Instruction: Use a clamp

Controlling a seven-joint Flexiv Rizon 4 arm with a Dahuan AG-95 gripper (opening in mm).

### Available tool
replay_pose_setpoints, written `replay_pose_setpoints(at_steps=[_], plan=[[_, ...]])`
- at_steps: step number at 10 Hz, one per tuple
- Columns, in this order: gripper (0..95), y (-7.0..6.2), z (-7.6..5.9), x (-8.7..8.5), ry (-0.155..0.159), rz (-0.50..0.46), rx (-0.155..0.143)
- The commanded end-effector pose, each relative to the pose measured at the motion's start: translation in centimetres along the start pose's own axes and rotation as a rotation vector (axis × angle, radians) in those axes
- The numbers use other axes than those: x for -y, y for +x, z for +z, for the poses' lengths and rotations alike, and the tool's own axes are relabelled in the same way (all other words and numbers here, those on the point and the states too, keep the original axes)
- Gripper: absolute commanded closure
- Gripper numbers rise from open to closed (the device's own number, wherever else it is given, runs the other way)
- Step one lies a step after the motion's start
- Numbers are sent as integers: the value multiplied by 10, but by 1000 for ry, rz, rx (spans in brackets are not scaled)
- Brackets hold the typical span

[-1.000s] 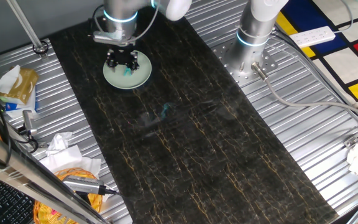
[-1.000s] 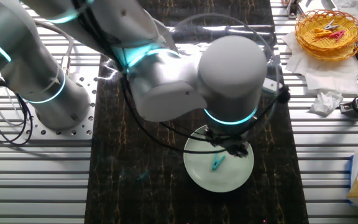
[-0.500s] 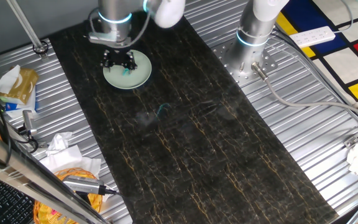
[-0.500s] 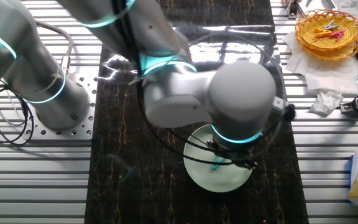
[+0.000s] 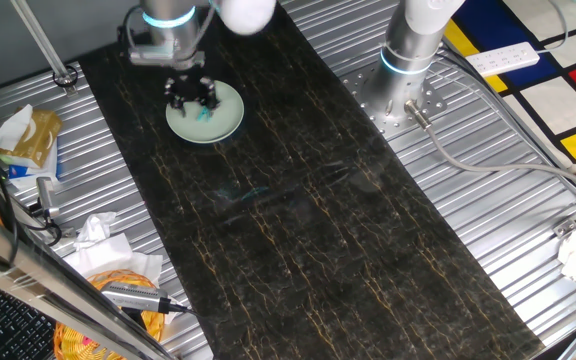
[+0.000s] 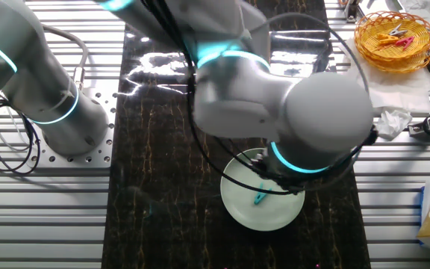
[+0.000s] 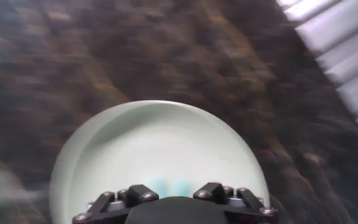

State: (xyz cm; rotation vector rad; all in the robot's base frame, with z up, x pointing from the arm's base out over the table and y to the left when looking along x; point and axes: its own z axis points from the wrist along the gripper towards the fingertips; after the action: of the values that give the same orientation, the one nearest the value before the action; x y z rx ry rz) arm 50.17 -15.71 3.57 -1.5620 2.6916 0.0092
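From my station I have the pincer (image 5: 190, 96) hanging over the pale green plate (image 5: 224, 122) at the far left end of the dark marbled worktop (image 5: 308, 230); in one fixed view its black fingers stand over the plate's left part, and a spot of teal, the clamp (image 5: 205, 113), shows on the plate just beside them; in the other fixed view the arm's big grey wrist joint (image 6: 327, 119) covers the upper right of the plate (image 6: 237, 205) and hides the fingers almost wholly; the clamp (image 6: 261, 196) lies there on the plate's face, a little right of centre, slanted, just below the wrist's glowing ring; I cannot tell from either fixed view whether the fingers touch it; the hand view is smeared with motion blur; the plate (image 7: 160, 143) fills the lower middle of it, the black pincer body (image 7: 174, 200) sits at the bottom edge, and two faint teal smudges just above that body may be the clamp (image 7: 170, 186), though the blur stops me being sure; whether the pincer is released or clenched I cannot tell, since the fingertips are not clearly shown anywhere; off the mat, on the ribbed metal, a woven basket (image 6: 394, 39) holds coloured bits at the upper right of the other fixed view, with crumpled tissue (image 6: 391, 122) below it; a white power strip (image 5: 503, 60) lies on the coloured floor panels.
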Motion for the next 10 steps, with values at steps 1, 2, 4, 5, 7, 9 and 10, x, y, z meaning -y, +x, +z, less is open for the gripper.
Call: replay_pose_setpoints(at_steps=[1,2,4,5,7,9,10], plan=[[380,2,-8,-4,-6,22,1],[380,2,-8,-4,-20,34,2],[380,2,-8,-4,-29,44,-14],[380,2,-8,-4,-29,51,-23],[380,2,-7,-4,-23,59,-37],[380,2,-6,-5,-23,69,-41],[380,2,-5,-5,-22,75,-42]])
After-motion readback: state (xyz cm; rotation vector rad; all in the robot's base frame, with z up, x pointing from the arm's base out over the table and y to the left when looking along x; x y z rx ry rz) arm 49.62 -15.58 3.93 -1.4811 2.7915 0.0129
